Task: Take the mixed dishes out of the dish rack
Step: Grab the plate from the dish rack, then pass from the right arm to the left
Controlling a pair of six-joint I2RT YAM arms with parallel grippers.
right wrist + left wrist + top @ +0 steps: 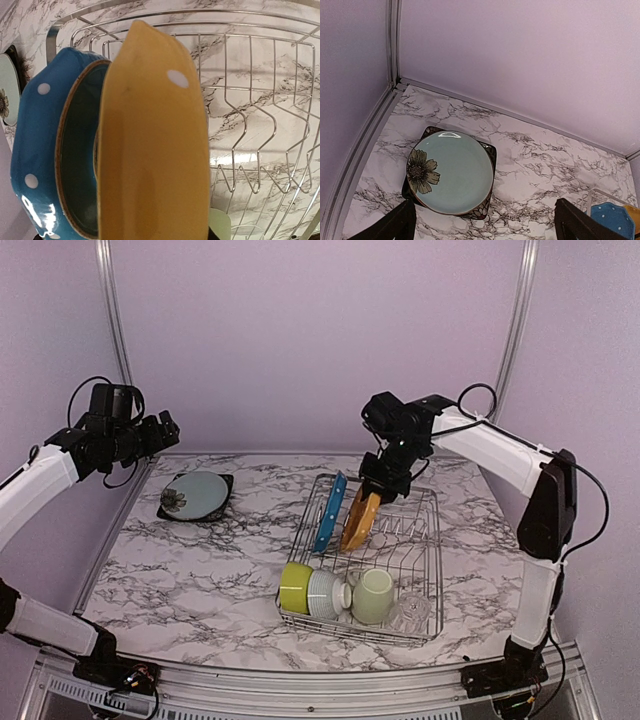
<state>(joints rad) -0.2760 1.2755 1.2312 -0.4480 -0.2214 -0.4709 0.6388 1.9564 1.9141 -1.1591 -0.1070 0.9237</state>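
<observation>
1. While the right jaws pinch the top rim of the orange plate [360, 522], it stands tilted at the far left of the rack [432, 540], just right of the blue plate [329, 512].
2. Left jaws hang spread and empty above the counter's [200, 570] far left.
3. Below them, a grey-green plate [454, 172] lies on a black plate [481, 214].
4. Green bowl [295, 587], white bowl [325, 593], mug [372, 596] and glass [412, 612] line the rack's near end.

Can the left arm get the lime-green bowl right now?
Probably yes. The lime-green bowl lies at the near-left corner of the dish rack, with nothing above it, and the left gripper is open and empty, though raised far off.
</observation>
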